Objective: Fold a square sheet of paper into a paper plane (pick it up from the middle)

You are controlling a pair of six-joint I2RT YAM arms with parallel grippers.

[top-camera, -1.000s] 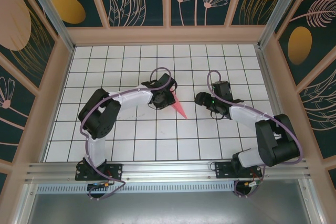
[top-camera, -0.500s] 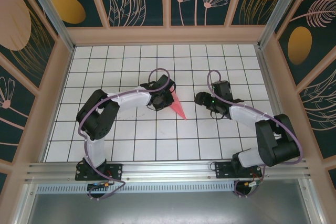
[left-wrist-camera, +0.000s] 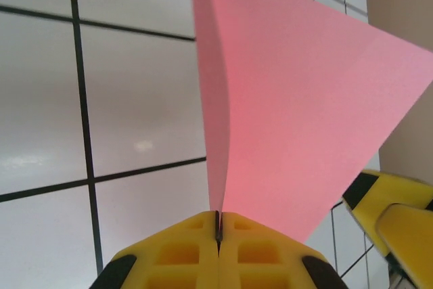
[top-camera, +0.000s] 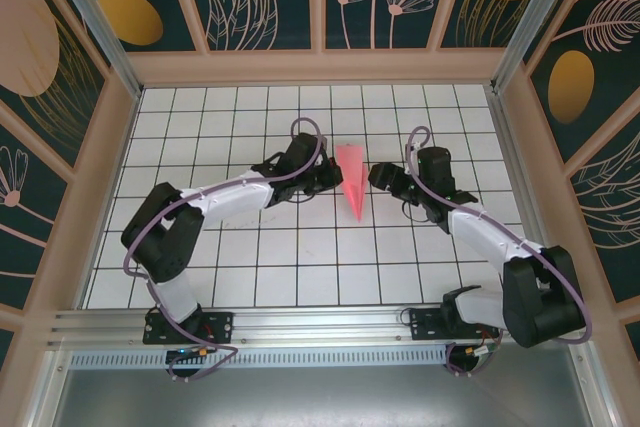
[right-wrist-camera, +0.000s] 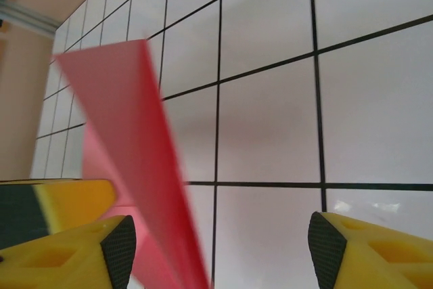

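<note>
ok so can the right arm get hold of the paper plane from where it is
Probably yes. The right gripper is open right beside the paper plane, with the paper between its spread fingers and nothing in the way. The left gripper holds it pinched.

left hand (left-wrist-camera: 218,225) pinched closed, right hand (right-wrist-camera: 220,235) spread

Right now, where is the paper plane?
In the top view, the paper plane is central, pinched by the left hand, with the open right hand on its other side.

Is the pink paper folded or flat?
Folded. The paper is a narrow pointed dart with a crease, pinched in the left hand.
</note>
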